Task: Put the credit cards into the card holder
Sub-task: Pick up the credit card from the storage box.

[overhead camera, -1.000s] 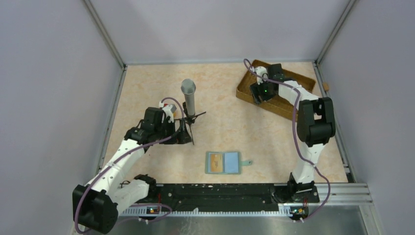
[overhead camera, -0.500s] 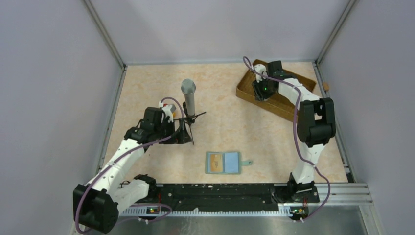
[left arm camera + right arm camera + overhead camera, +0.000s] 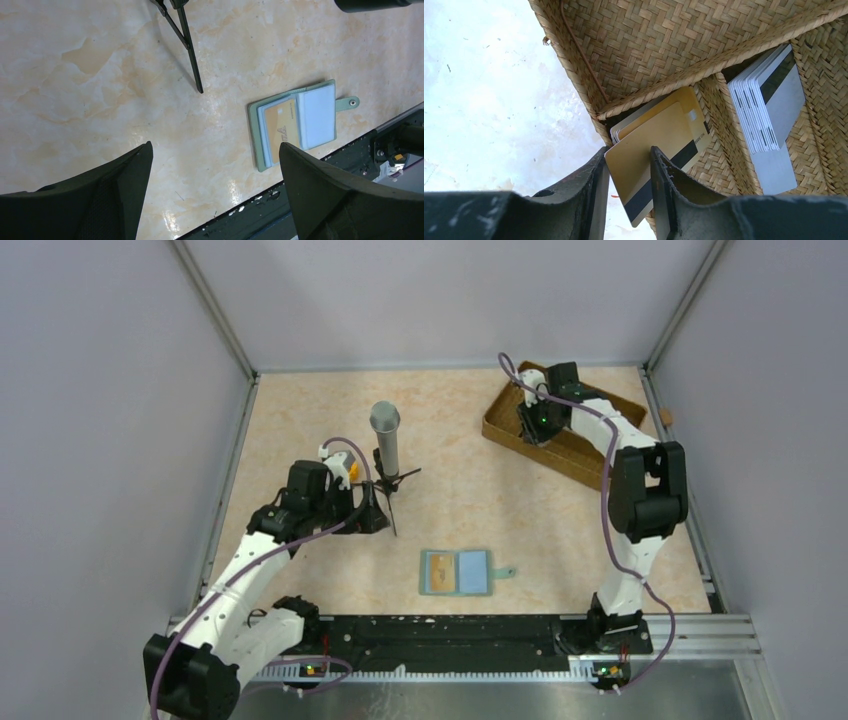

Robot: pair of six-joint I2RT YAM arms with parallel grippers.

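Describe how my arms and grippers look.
Both the left arm and right arm have white links, bulky black joint housings and purple cables. The left gripper and right gripper have black wedge-shaped fingers. A green light glows at the right wrist.

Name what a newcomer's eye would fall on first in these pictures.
Probably the right hand at the far right, its fingers either side of a tan-gold, black-striped card tilted up from the brown woven compartmented tray. Next, the flat grey-green folding wallet lying open near the front edge, with the left hand hovering wide open above the table.
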